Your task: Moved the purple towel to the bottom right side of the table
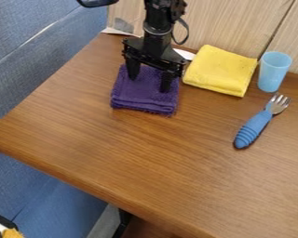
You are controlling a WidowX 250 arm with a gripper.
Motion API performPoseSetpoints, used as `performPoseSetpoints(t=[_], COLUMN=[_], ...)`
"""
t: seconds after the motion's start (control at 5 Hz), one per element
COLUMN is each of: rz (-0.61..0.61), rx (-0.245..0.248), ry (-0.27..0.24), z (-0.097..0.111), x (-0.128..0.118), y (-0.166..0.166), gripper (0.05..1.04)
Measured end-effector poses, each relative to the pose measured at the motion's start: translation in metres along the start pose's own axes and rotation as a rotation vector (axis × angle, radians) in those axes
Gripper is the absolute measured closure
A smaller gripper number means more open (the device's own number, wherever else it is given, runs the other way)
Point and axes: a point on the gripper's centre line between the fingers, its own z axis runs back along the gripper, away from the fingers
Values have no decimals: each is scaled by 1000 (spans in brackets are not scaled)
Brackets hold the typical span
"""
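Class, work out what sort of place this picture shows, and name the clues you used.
Probably a booth or break-area seating nook: a wooden table beside blue upholstered seating, with wood panelling behind.

Black arm at the top, hanging nearly upright, its two-fingered hand (pixel 150 85) pointing down, fingers spread apart.

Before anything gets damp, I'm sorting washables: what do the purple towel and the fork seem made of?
Purple towel: woven cloth, probably terry, matte, with a fuzzy edge. Fork: shiny, metal-looking tines; matte blue ridged handle, likely plastic or rubber.
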Motion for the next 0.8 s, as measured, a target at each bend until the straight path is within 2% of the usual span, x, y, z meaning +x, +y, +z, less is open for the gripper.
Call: performPoseSetpoints(t=[0.2, 0.4, 0.8], rz=[27, 62, 50], rx=[-24, -92, -132], ry=[-23, -47, -17], z=[-6, -8, -5], x=[-3, -8, -30], y=[-2, -1, -13], gripper=[83, 83, 83])
